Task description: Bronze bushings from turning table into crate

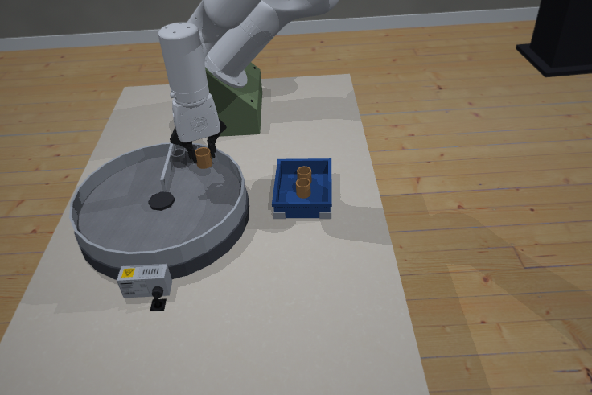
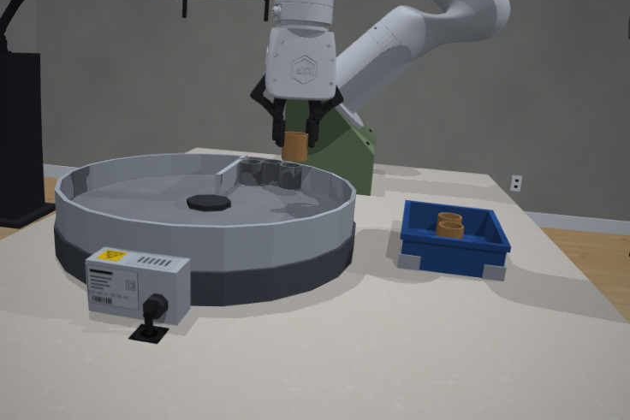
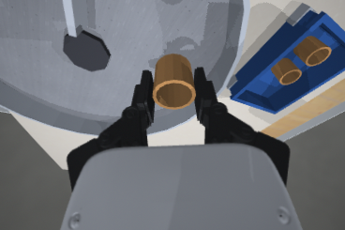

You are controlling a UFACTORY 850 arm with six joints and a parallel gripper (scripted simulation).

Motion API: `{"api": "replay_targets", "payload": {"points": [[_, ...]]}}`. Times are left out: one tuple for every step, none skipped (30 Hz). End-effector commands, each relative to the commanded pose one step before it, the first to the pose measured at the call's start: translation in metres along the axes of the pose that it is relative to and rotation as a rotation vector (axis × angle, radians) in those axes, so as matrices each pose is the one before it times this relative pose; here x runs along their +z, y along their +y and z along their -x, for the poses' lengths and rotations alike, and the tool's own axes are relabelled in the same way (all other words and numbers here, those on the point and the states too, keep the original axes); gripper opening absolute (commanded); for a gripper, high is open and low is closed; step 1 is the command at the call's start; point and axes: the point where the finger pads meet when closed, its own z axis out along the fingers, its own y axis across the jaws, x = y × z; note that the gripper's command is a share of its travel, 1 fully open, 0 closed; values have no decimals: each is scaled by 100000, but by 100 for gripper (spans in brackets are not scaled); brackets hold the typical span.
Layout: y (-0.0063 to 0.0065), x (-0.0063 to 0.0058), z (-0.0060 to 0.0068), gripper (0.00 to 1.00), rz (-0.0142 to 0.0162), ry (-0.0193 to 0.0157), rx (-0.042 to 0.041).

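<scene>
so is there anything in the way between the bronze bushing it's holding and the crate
The turning table's raised rim lies between the held bushing and the crate; nothing else visible does.
</scene>
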Motion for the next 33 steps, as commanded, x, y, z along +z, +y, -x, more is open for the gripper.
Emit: {"api": "replay_targets", "payload": {"points": [[-46,-76,55,0,-107,-98,-55],[0,0,0,0,0,0,0],[0,0,0,0,0,0,0],[4,0,3,0,0,0,0],[27,0,18,0,0,0,0],[70,0,47,0,0,0,0],[129,0,86,0,0,0,0],[200,0,133,0,0,0,0],[280,0,187,0,0,0,0],[367,0,244,0,0,0,0],[457,0,304,0,0,0,0],[549,0,365,0,0,0,0],[639,0,426,0,0,0,0],[727,0,484,0,0,0,0],[0,0,0,0,0,0,0],[0,0,0,0,0,0,0],[811,0,540,0,0,0,0],[888,0,591,0,0,0,0],[959,0,638,0,1,0,0],[783,-1,526,0,-3,1,1],[519,0,346,0,-1,0,0],[631,1,418,0,1,-1,0],[686,-1,460,0,-3,1,0],[688,1,454,0,4,-1,-1],[666,-1,448,0,-3,1,0],[662,0,440,0,1,0,0],[665,0,440,0,2,-1,0],[666,0,446,0,-2,1,0],[671,1,443,0,3,-1,0],[669,0,446,0,0,0,0],[666,0,445,0,-1,1,0],[0,0,0,0,0,0,0],[0,0,0,0,0,0,0]]}}
